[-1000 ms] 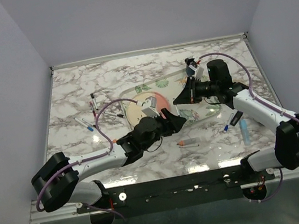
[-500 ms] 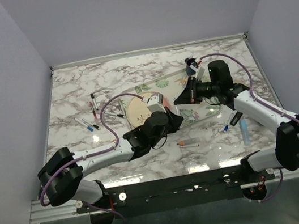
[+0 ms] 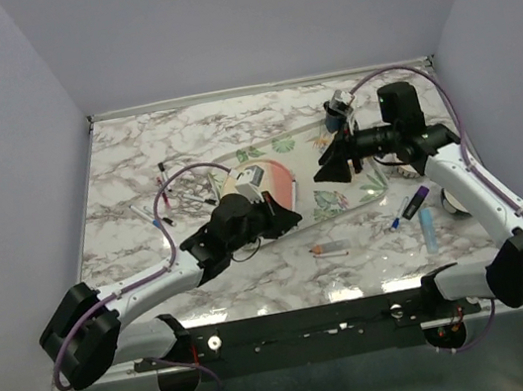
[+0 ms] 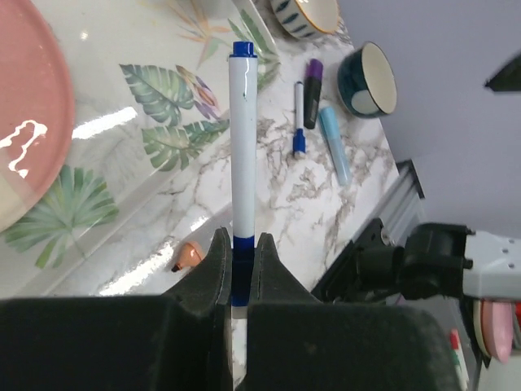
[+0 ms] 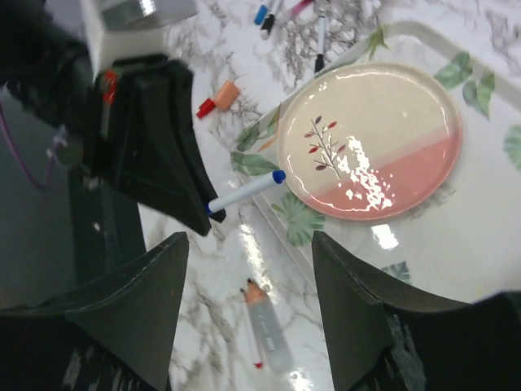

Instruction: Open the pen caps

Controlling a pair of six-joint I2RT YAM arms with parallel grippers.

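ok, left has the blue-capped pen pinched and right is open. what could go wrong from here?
1. The left gripper clamps the pen by its blue cap, barrel sticking out; an off-axis pull on the barrel could lever it loose.
2. The right gripper is open, clear of the pen; the barrel is thin, so it may close beside it instead.
3. A freed barrel could drop onto the plate and roll.

White links, black left hand and right hand — purple cables.

Bright overhead light flares white on the plate and the marble table beside it; my right gripper looms dark, blurred.
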